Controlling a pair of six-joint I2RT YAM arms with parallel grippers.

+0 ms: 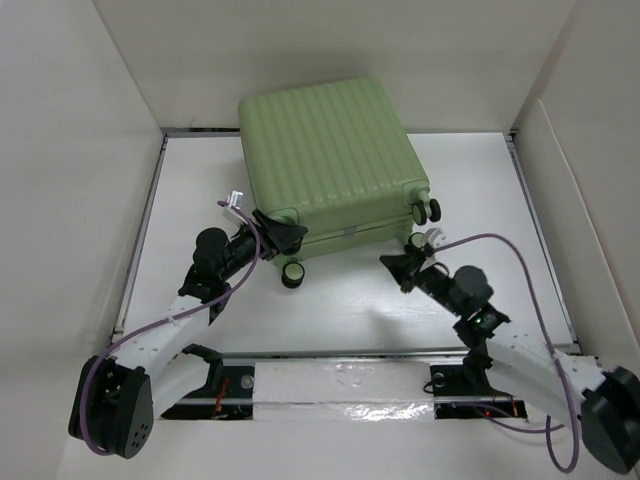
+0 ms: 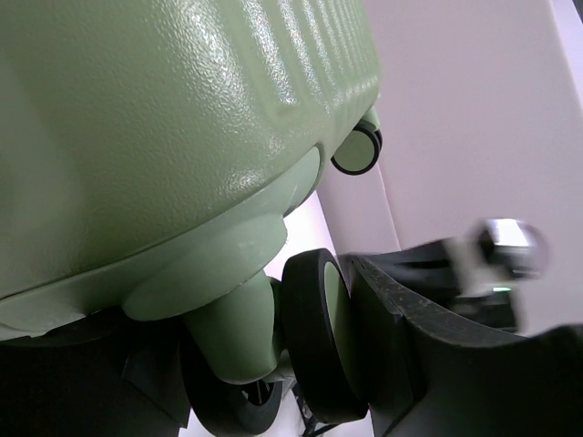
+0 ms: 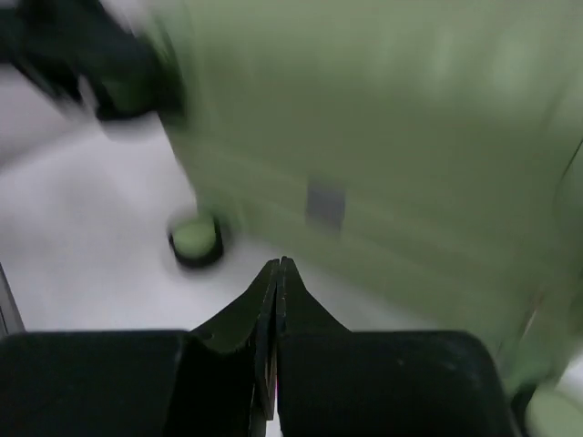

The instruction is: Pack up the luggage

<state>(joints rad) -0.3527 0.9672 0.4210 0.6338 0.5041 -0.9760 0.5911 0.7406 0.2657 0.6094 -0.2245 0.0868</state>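
The luggage (image 1: 330, 160), a pale green ribbed hard-shell suitcase, lies closed on the white table, its wheeled end toward me. My left gripper (image 1: 278, 231) is at its near left corner. In the left wrist view the jaws (image 2: 273, 355) are closed round a black-and-green caster wheel (image 2: 314, 337) under the shell (image 2: 164, 118). My right gripper (image 1: 403, 267) is shut and empty, just off the near right corner. In the blurred right wrist view its fingertips (image 3: 277, 266) meet, pointing at the suitcase side (image 3: 383, 137).
Another wheel (image 1: 292, 275) rests on the table (image 1: 340, 310) between the grippers, and it also shows in the right wrist view (image 3: 195, 240). Two wheels (image 1: 432, 210) stick out at the right corner. White walls enclose the table on the left, back and right.
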